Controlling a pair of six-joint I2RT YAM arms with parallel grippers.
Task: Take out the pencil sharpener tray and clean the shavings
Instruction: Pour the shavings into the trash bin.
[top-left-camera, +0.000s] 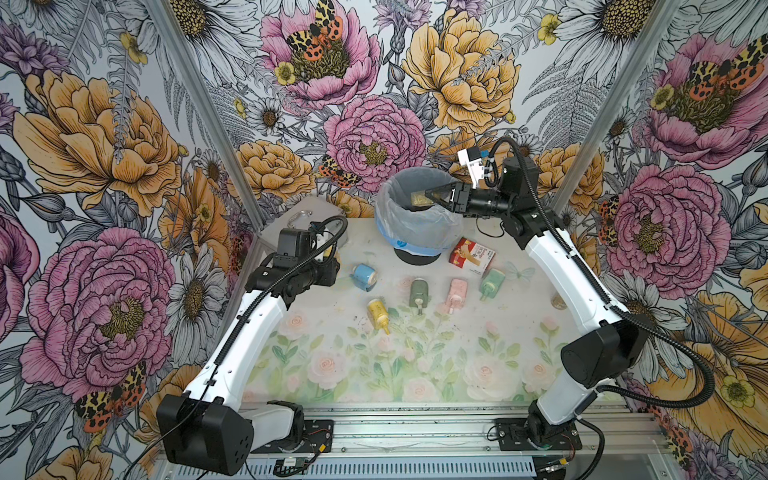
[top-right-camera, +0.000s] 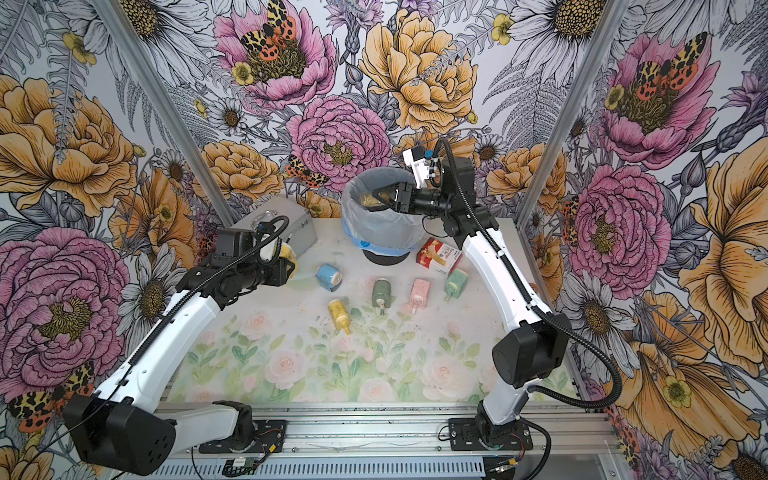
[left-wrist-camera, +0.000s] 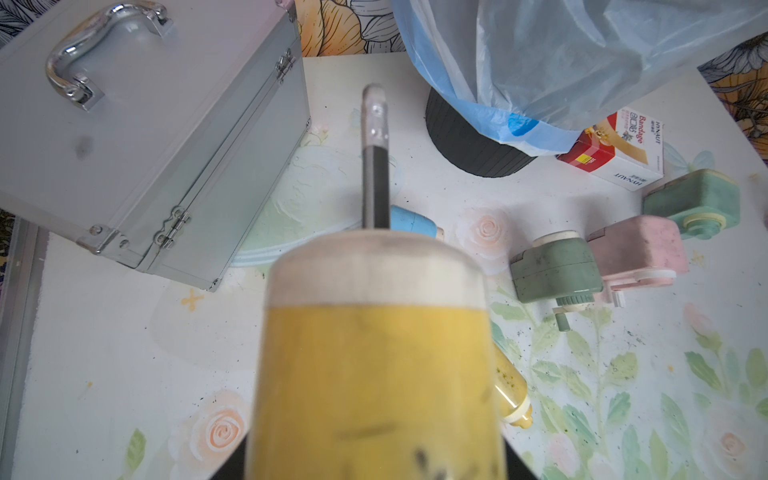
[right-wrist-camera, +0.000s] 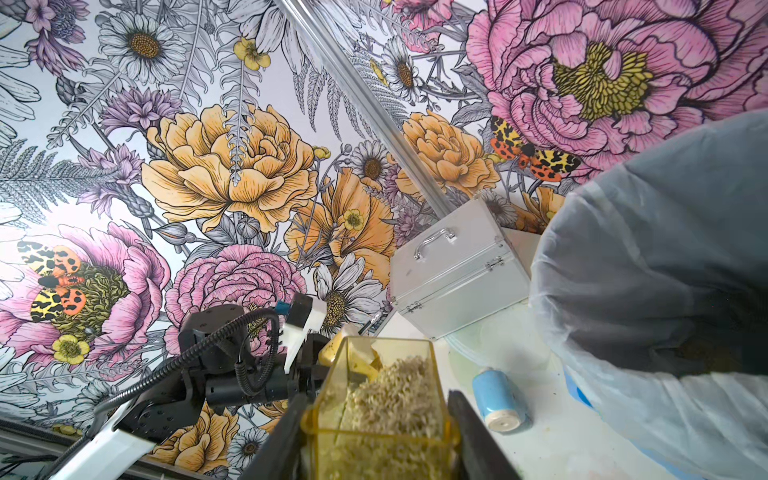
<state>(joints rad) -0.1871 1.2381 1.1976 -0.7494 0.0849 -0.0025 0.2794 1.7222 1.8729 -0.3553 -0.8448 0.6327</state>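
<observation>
Tray (right-wrist-camera: 382, 399) of shavings (right-wrist-camera: 395, 382) clamped in right hand (top-left-camera: 432, 196), long axis pointing inward over bin (top-left-camera: 409, 232) mouth; probably tip next. Left hand (top-right-camera: 286, 257) grips yellow sharpener body (left-wrist-camera: 374, 374).

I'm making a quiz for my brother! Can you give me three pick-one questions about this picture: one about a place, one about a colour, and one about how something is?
1. Where is the tray? A on a shelf; B up at the bin's mouth; C in a drawer.
2. What colour is the tray? A yellow; B purple; C black.
3. The tray is: A empty; B full of water; C holding shavings.

Answers:
1 B: both top views show it raised at the bin's opening.
2 A: its walls are see-through yellow.
3 C: pale curls fill it.
</observation>
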